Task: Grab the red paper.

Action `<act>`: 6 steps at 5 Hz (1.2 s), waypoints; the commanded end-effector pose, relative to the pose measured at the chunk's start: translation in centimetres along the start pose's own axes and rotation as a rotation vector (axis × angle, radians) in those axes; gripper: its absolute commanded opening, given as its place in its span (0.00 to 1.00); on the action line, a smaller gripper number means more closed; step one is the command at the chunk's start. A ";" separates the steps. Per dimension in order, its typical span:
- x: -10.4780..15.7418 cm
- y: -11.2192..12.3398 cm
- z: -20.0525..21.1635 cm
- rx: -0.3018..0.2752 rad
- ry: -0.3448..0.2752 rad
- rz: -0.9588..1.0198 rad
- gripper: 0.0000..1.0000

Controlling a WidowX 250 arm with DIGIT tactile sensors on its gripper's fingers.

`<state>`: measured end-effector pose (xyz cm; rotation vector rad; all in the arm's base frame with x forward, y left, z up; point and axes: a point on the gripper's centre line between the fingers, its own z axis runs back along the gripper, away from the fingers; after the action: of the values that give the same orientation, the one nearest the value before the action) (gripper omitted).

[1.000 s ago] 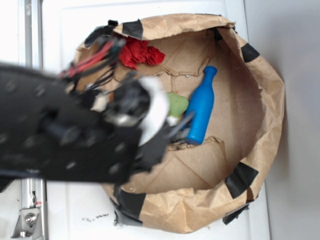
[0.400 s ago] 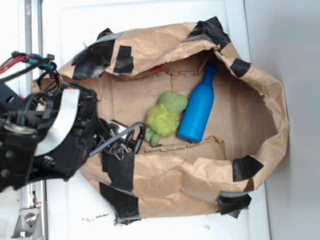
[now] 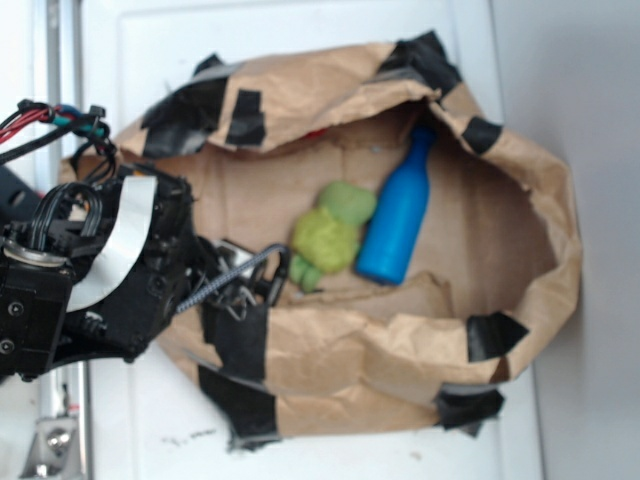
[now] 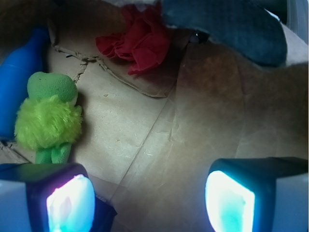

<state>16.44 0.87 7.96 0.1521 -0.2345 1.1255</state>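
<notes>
A white tabletop (image 3: 150, 440) under bright light; a metal rail (image 3: 62, 90) along its left edge.

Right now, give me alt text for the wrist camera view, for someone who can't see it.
A crumpled red paper lies on brown paper bag floor at the top, ahead of the robot's open jaws, whose two glowing pads fill the bottom corners with nothing between them. At left, a green plush toy rests against a blue bottle.

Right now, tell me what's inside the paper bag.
Inside the paper bag: a blue bottle, a green plush toy, and the red paper, mostly hidden under the folded rim in the exterior view.
</notes>
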 end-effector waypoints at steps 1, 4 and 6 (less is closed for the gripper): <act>2.3 -0.8 -0.6 0.047 -0.014 0.138 1.00; 2.8 -3.0 2.1 -0.021 0.026 0.217 1.00; 2.8 -4.6 1.7 -0.019 0.069 0.269 1.00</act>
<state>21.07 0.49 9.18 0.1055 -0.1670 1.3708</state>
